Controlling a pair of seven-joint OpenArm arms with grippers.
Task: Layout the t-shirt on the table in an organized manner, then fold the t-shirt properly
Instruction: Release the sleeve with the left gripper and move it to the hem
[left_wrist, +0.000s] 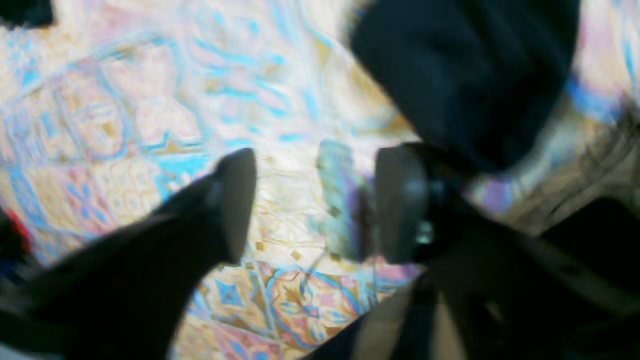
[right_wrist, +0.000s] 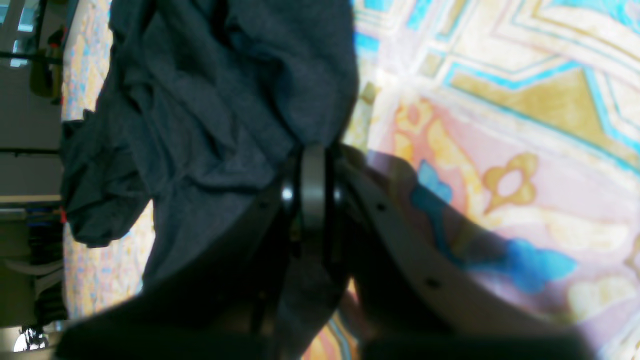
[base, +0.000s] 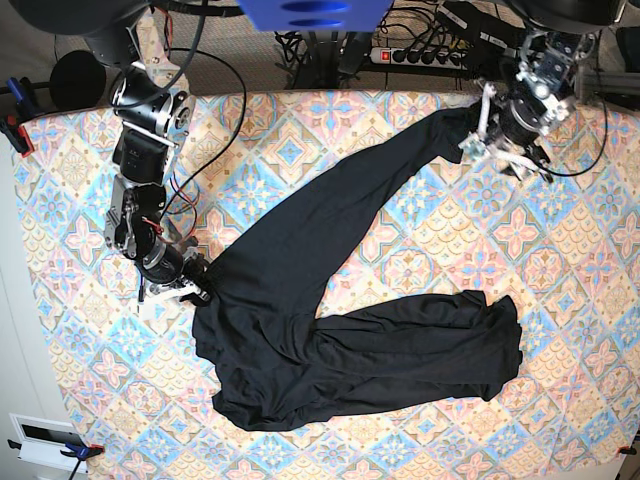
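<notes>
Patterned worktop carries the t-shirt, bunched toward 6 o'clock, one sleeve stretched to 1 o'clock. Right tool is clamped on its edge; left tool hovers by the sleeve end, empty. Hazard: one-sided pulling drags the unpinned fabric into a bunch.

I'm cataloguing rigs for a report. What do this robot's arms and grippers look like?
Both arms are mostly black with bare silver metal joints, seen from the base view. The right arm has red and black cables running along it. The left gripper has dark tapered fingers with flat grey pads. The right gripper has dark, smooth curved fingers with small screw holes.
</notes>
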